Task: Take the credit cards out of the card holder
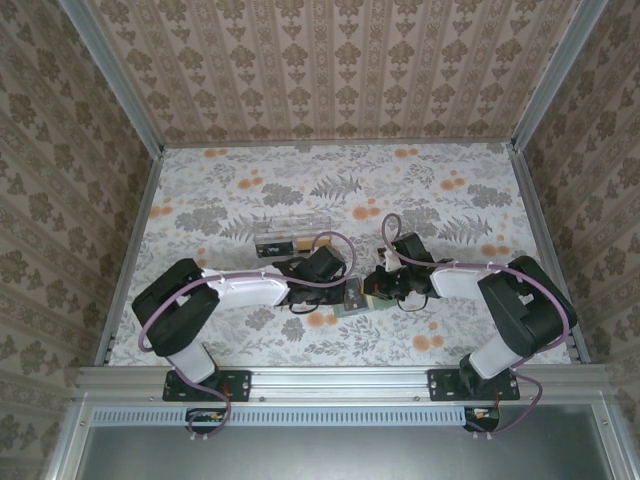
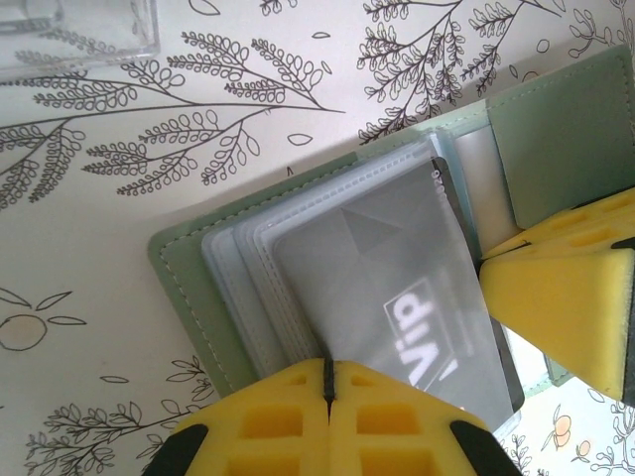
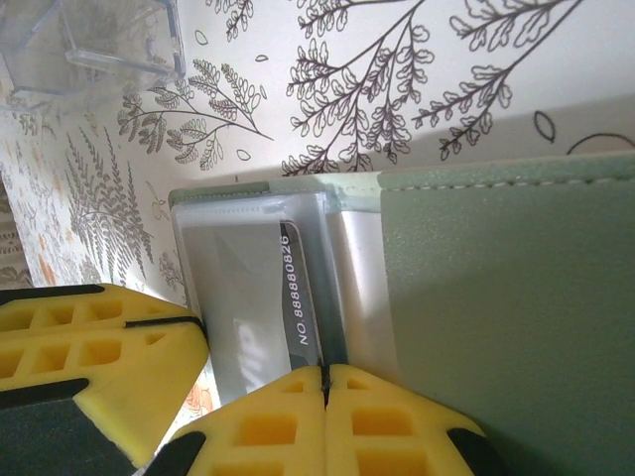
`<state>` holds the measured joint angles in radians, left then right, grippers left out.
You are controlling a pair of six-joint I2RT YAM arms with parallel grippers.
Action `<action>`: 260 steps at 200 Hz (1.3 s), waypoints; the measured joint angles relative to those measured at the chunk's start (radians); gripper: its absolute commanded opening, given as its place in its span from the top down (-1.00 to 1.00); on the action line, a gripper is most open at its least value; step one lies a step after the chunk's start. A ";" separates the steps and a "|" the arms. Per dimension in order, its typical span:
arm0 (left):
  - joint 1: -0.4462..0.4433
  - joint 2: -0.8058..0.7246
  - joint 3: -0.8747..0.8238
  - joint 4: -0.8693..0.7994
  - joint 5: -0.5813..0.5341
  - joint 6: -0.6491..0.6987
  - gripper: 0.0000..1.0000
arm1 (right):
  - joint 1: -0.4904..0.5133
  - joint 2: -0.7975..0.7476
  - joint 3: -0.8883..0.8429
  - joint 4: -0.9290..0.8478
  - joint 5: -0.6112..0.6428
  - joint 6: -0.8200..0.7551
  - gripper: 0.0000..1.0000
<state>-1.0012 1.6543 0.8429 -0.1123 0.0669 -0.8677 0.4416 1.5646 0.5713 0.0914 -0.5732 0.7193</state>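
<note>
The card holder (image 1: 352, 298) lies open on the table (image 1: 450, 200), near the centre, right between your two tools and just in front of a clear plastic box (image 1: 290, 232). It's grey-green with a stitched edge, and one panel is flat on the cloth. The other panel fills the right side of the right wrist view; can't tell if it's flat or lifted. Inside you see a fan of frosted clear sleeves (image 2: 238, 288). The top sleeve carries a credit card (image 2: 397, 288), greyish through the plastic, with "Vip" printed on it. A dark strip runs along one long edge, and in the right wrist view that strip reads "NO. 888880826". Your left tool (image 2: 326, 367) is fully closed, its yellow pads (image 2: 268, 421) meeting in a thin seam. It sits on the near end of the sleeve stack and the card; can't tell if any sleeve is actually between the pads. Your right tool (image 3: 324, 375) is closed too, pads together. The dark strip runs straight into its seam, so it reads as pinched on the credit card's edge. Each tool's yellow pad shows at the side of the other's wrist view, so they're just beside each other over the holder. Both arms reach in from the near edge, elbows out, wrists converging at the holder. The table cover is a floral print with grey leaves and orange blooms.
</note>
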 measured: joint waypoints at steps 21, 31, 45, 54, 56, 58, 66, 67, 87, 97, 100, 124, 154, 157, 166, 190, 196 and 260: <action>0.000 0.000 0.000 0.000 -0.002 0.000 1.00 | -0.018 0.000 -0.013 0.016 -0.012 0.003 1.00; 0.000 0.000 0.000 -0.002 -0.003 0.000 1.00 | -0.027 0.000 -0.018 0.021 -0.015 0.006 1.00; 0.000 0.000 0.000 -0.003 -0.003 0.000 1.00 | -0.039 -0.004 -0.026 0.026 -0.018 0.012 1.00; 0.000 0.000 0.000 -0.004 -0.003 0.000 1.00 | -0.045 -0.008 -0.031 0.027 -0.018 0.014 1.00; 0.000 0.000 0.000 -0.004 -0.003 0.000 1.00 | -0.047 -0.008 -0.031 0.027 -0.018 0.014 1.00; 0.000 0.000 0.000 -0.004 -0.003 0.000 1.00 | -0.048 -0.009 -0.032 0.027 -0.019 0.015 1.00; 0.000 0.000 0.000 -0.004 -0.004 0.000 1.00 | -0.052 -0.010 -0.035 0.028 -0.019 0.015 1.00; 0.000 0.000 0.000 -0.004 -0.004 0.000 1.00 | -0.052 -0.010 -0.035 0.029 -0.019 0.015 1.00; 0.000 0.000 0.000 -0.006 -0.006 0.000 1.00 | -0.058 -0.012 -0.039 0.033 -0.019 0.016 1.00; 0.000 0.000 0.000 -0.007 -0.007 0.000 1.00 | -0.061 -0.014 -0.040 0.033 -0.019 0.015 1.00; 0.000 0.000 0.000 -0.007 -0.007 0.000 1.00 | -0.063 -0.015 -0.040 0.033 -0.019 0.015 1.00; 0.000 0.000 0.000 -0.008 -0.008 0.001 1.00 | -0.079 -0.026 -0.050 0.033 -0.018 0.015 1.00; -0.005 0.000 0.012 -0.041 -0.019 0.012 0.89 | -0.082 -0.029 -0.051 0.033 -0.024 0.015 1.00; -0.006 0.000 0.014 -0.047 -0.022 0.013 0.88 | -0.082 -0.029 -0.051 0.033 -0.027 0.014 1.00; -0.011 -0.001 0.021 -0.068 -0.028 0.020 0.85 | -0.082 -0.028 -0.051 0.033 -0.032 0.015 1.00; -0.029 -0.009 0.048 -0.118 -0.041 0.038 0.78 | -0.082 -0.028 -0.052 0.034 -0.041 0.014 0.71; -0.033 -0.011 0.056 -0.124 -0.043 0.042 0.78 | -0.082 -0.029 -0.052 0.034 -0.042 0.013 0.66; -0.041 -0.013 0.107 -0.143 -0.060 0.068 0.98 | -0.082 -0.038 -0.052 0.035 -0.043 0.010 0.41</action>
<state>-1.0420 1.6409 0.9497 -0.2550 0.0071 -0.7994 0.3595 1.5265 0.5194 0.1268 -0.6167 0.7292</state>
